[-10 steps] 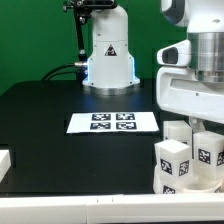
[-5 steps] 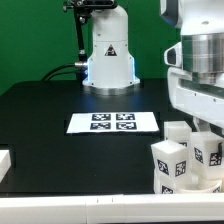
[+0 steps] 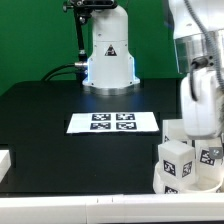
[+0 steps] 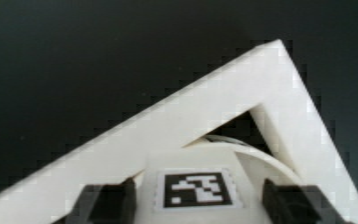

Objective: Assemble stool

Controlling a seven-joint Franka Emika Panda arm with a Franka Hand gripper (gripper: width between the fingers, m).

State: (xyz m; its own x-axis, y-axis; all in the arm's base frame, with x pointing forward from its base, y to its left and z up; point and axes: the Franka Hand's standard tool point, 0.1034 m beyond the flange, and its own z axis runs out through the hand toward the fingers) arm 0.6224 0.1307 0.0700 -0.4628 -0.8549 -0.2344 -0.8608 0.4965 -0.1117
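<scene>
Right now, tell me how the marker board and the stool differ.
The marker board lies flat mid-table, thin, with four tags in one patch; the stool stands at the exterior view's right front corner, blocky legs pointing up, tags on separate faces, under the arm. Both are white with black-and-white tags.

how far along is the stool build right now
Partly built, it seems: tagged legs stand upright, clustered at the exterior view's lower right, though the frames don't show whether they are seated in the seat. In hand: the wrist view shows the gripper around a tagged white leg, standing on the round white seat. What remains can't be judged; the stool is cut off. The marker board lies untouched.
</scene>
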